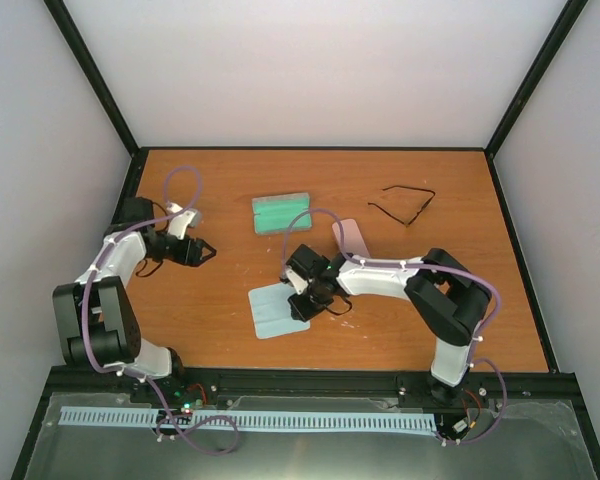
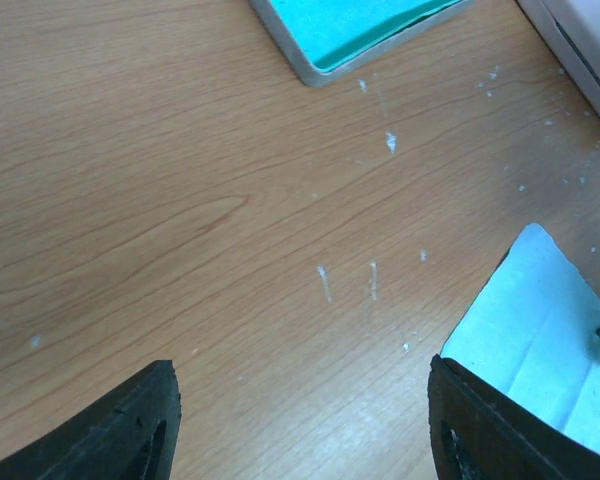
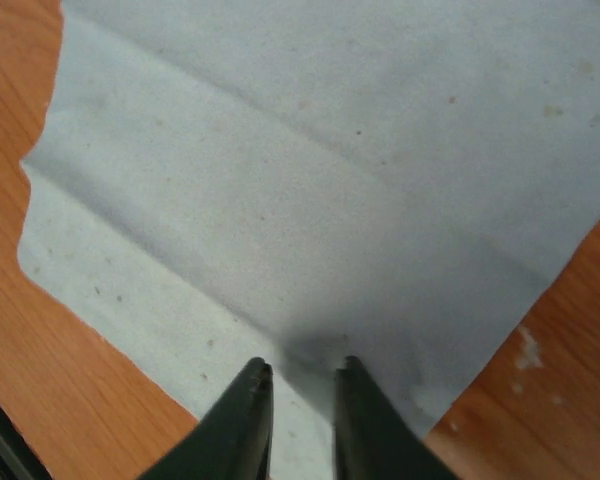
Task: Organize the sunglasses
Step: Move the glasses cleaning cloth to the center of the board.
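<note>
The sunglasses (image 1: 404, 204), thin and black with arms unfolded, lie on the table at the back right, far from both grippers. They show in neither wrist view. My right gripper (image 1: 304, 305) is over the near right part of a light-blue cloth (image 1: 277, 311). In the right wrist view the gripper (image 3: 302, 366) has its jaws only a narrow gap apart, with its fingertips (image 3: 256, 372) down on the cloth (image 3: 310, 180). My left gripper (image 1: 206, 252) is wide open and empty over bare wood at the left (image 2: 302, 365).
An open case with green lining (image 1: 281, 212) lies at the back middle and also shows in the left wrist view (image 2: 355, 30). A pink case (image 1: 351, 237) lies beside the right arm. The cloth's corner (image 2: 525, 340) is at the left wrist view's right.
</note>
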